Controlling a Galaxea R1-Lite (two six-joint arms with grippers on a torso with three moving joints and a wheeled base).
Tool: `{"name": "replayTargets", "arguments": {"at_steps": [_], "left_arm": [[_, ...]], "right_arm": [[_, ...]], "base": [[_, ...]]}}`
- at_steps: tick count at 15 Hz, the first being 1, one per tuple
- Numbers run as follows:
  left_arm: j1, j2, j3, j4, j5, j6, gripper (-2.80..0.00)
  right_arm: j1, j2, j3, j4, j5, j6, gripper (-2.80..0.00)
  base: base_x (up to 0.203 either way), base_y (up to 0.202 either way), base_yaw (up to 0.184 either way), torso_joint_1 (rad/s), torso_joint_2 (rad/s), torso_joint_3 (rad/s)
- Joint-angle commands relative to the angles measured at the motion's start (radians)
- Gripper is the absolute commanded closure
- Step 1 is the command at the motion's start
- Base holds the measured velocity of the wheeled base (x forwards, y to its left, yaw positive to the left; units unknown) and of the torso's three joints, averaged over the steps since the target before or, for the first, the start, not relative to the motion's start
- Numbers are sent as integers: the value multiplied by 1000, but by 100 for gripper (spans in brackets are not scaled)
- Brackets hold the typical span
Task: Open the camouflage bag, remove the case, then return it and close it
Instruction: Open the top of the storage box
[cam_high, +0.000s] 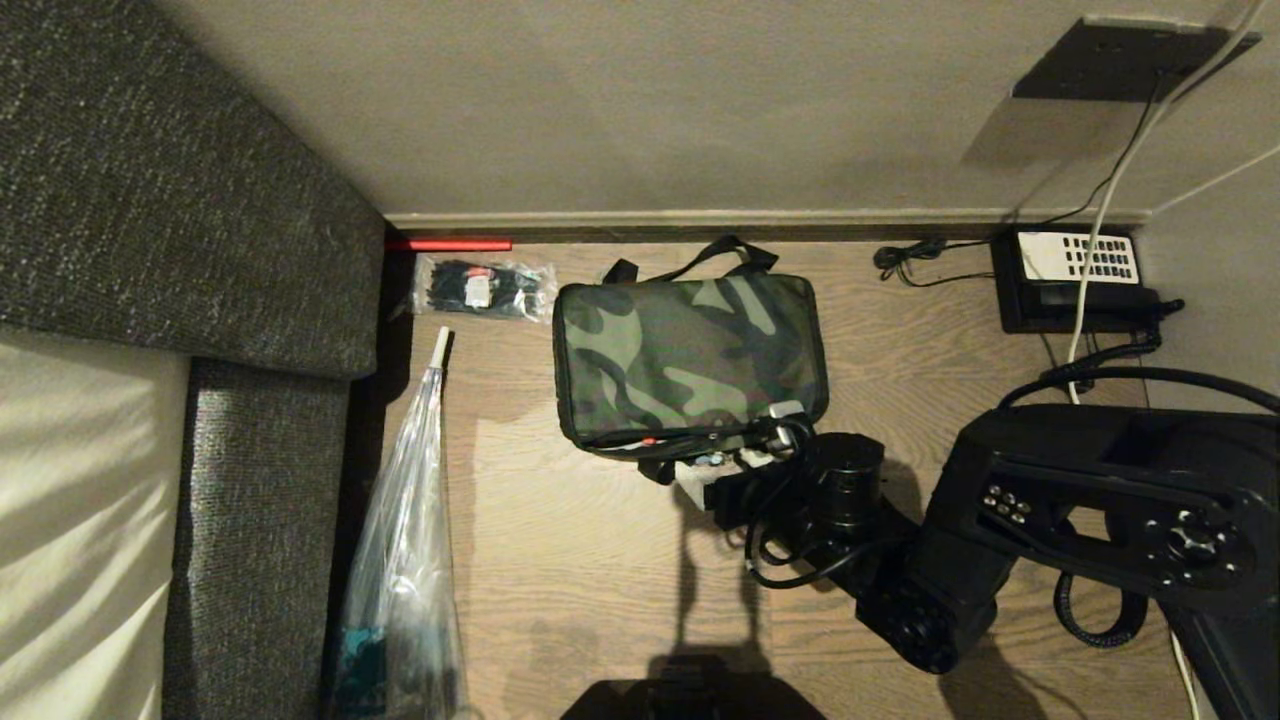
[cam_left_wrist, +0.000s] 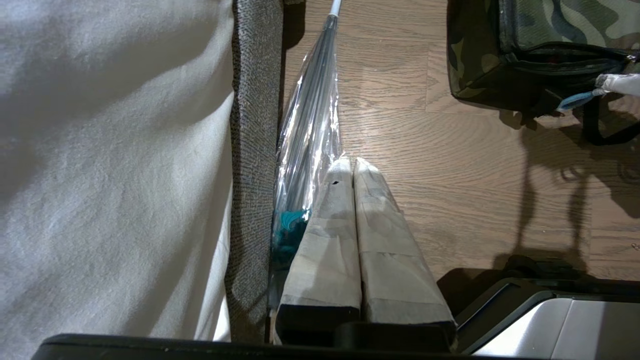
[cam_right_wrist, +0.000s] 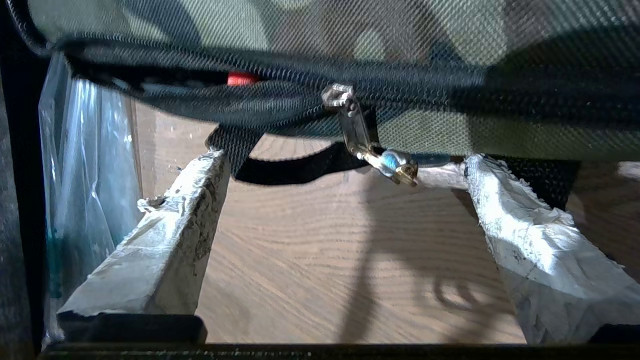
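Right gripper stands spread wide at the near edge of the camouflage bag, grasping nothing, its taped fingers either side of the metal zip pull without seeming to touch it. Bare wooden floor lies open on the bag's near side; a bagged umbrella and sofa edge bound the left, the wall skirting and black telephone the far side. Left gripper, pressed closed, hangs beside the umbrella

Dim, warm light — glare on the floor, long arm shadows, close bag fabric blurred.
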Motion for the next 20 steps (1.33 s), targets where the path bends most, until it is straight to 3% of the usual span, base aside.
{"name": "replayTargets", "arguments": {"at_steps": [1,5,6,9,17,20], "left_arm": [[0,-2,3,0,0,0,0],[0,-2,3,0,0,0,0],[1,-2,3,0,0,0,0],[0,-1,2,0,0,0,0],[0,-2,2,0,0,0,0],[0,-2,2,0,0,0,0]], "right_arm": [[0,26,-21,-16,1,15,-280],[-5,73,-77,-50,1,22,-280],[-13,86,-80,-66,4,20,0],[-28,94,-71,-83,49,9,0],[-33,75,-46,-93,48,-26,0],[-38,11,37,-94,50,-21,0]], "base": [[0,0,0,0,0,0],[0,0,0,0,0,0],[0,0,0,0,0,0],[0,0,0,0,0,0],[0,0,0,0,0,0],[0,0,0,0,0,0]]}}
